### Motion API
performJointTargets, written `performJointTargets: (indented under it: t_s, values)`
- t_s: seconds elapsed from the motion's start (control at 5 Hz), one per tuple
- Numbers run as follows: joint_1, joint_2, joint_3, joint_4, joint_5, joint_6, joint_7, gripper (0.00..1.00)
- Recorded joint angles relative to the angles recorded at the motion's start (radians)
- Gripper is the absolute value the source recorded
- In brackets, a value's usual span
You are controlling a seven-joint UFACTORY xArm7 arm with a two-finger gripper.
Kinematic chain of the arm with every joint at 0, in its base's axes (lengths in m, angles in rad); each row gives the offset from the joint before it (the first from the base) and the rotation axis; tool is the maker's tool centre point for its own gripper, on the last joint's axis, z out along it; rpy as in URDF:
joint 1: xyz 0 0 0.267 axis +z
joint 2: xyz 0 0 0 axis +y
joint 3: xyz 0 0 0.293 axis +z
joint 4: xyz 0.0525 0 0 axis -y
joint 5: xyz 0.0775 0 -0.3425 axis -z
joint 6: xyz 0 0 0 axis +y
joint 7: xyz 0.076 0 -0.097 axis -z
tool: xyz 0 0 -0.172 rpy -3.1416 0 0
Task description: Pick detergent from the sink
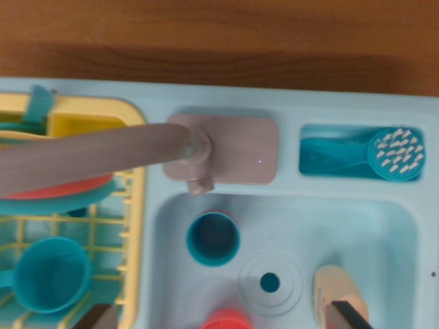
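The light blue sink basin fills the lower right of the wrist view. A cream-coloured detergent bottle lies in it near the bottom edge, to the right of the drain; its lower part is cut off by the frame. My gripper is open, its two dark fingertips wide apart at the bottom edge. The right fingertip overlaps the bottle's lower end, and the left one hangs over the rack. Whether the right fingertip touches the bottle cannot be told.
A teal cup stands in the basin's left part, with a red round object below it. The grey faucet swings left over the yellow dish rack, which holds plates and a teal cup. A teal brush lies in the upper right compartment.
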State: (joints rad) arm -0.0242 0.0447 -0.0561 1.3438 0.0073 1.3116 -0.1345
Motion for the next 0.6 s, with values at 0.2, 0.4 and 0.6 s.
performJointTargets:
  t_s: [0.2,0.4,0.6]
  values:
    - [0.0000,0.000,0.000,0.000,0.0000,0.000,0.000,0.00]
    - [-0.0105,0.009,-0.010,-0.042,0.0054,-0.045,-0.030,0.00]
    - [-0.0105,0.009,-0.010,-0.042,0.0054,-0.045,-0.030,0.00]
